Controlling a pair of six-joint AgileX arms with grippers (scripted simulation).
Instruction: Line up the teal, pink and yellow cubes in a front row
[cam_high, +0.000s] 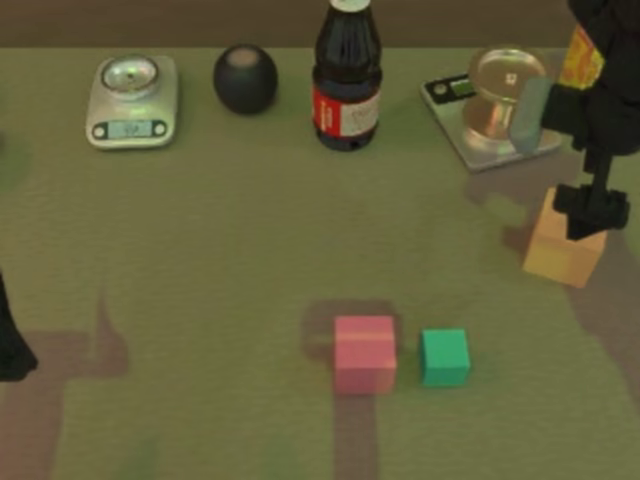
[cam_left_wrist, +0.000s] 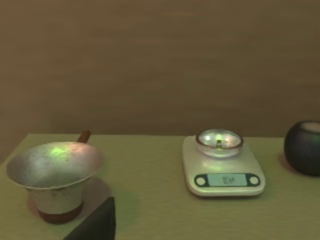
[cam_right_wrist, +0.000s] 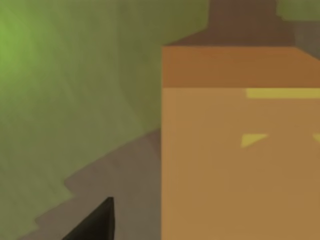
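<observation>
1. Top view: the pink cube (cam_high: 365, 352) and the teal cube (cam_high: 445, 357) stand side by side near the front edge of the table (cam_high: 230, 300), close but not touching, the teal one just to the right of the pink one. I judge that this part of the row is already made. The yellow cube (cam_high: 562, 250) is still missing from it: it stands well behind the teal cube and to its right. The right gripper (cam_high: 590, 212) is directly over the yellow cube, at its top; I cannot tell if the fingers are spread or pressed on it. What remains, in my judgement, is to bring the yellow cube forward into the row. The left arm is parked at the left edge, far from the pink cube.

2. Top view, surface: an olive-green table with soft shadow patches. Along the back edge, behind the pink cube, stand a white kitchen scale (cam_high: 132, 100), a dark ball (cam_high: 245, 78), a dark bottle (cam_high: 347, 80) and a second scale (cam_high: 495, 110).

3. Left wrist view: no cube is visible. There is the white kitchen scale, a metal bowl (cam_left_wrist: 52, 172) beside it, and a brown wall behind.

4. Right wrist view: the yellow cube fills most of the picture, very near to the camera, on the green table.
</observation>
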